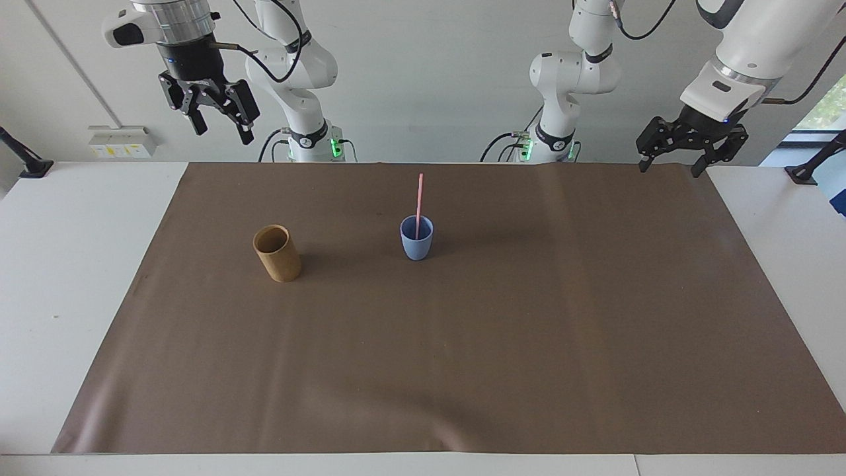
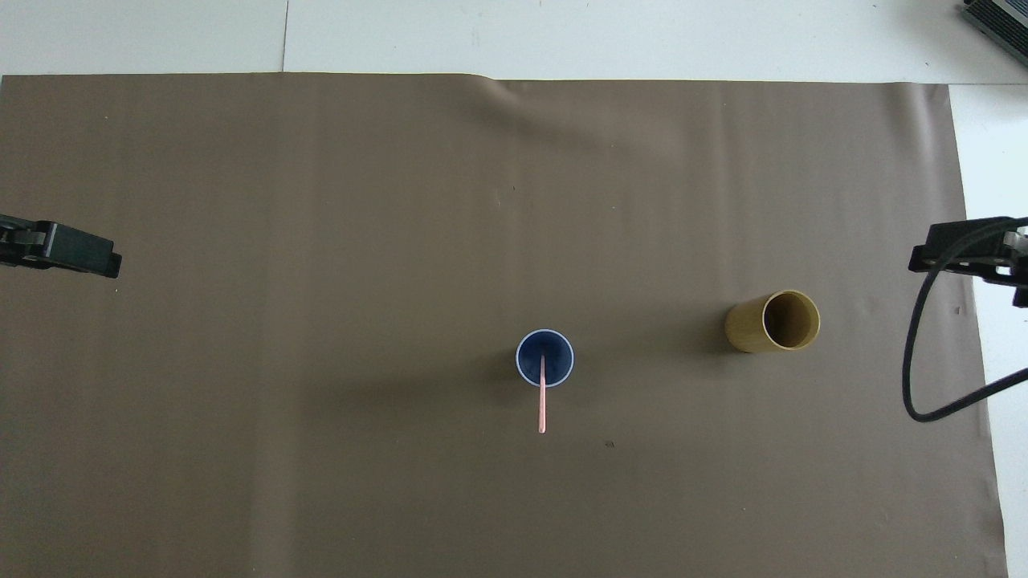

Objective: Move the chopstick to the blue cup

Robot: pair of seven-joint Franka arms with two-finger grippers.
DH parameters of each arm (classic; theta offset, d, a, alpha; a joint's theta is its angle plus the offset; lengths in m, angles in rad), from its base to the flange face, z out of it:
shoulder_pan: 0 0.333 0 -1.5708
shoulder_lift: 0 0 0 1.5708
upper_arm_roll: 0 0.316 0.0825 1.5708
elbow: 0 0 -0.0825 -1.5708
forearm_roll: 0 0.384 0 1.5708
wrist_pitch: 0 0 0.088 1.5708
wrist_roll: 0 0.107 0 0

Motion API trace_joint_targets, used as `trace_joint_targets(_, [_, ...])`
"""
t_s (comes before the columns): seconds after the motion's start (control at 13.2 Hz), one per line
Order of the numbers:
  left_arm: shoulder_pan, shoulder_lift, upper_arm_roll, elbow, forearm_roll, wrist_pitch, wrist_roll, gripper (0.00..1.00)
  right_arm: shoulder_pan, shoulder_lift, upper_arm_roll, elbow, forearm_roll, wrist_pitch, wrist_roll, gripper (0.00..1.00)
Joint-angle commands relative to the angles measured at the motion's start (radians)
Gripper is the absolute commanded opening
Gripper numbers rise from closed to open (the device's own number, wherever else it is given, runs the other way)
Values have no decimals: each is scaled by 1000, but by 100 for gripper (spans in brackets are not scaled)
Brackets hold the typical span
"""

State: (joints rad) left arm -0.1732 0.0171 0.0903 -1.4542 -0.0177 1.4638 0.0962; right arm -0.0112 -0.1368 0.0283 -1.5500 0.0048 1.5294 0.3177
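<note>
Facing view: chopstick (image 1: 419, 205) looks near-upright in blue cup (image 1: 416, 238)

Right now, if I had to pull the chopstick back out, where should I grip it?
Grip the chopstick on its bare upper shaft, coming down in line with its tilt: it leans well over in the blue cup, whose rim hides the lower end.

Robotics lab: two arm bases (image 1: 310, 142), white table (image 1: 79, 264), brown mat (image 1: 462, 344).
</note>
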Motion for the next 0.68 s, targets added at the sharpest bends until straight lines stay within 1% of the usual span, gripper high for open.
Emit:
trace_joint_targets(0.0, [17,-2,-12,12,10,-19,7,100,-13,-6,4,-15,-80,-38,-127,100])
trace_joint_targets(0.38, [17,-2,-12,12,10,-19,7,100,8,22,16,-88,-91,-12,-126,100])
trace_joint_targets(0.53, [17,-2,-12,12,12,-19,7,100,55,22,18,-108,-83,-3,-112,100])
trace_joint_targets(0.61, [17,-2,-12,12,10,-19,7,100,44,26,18,-110,-66,23,-124,100])
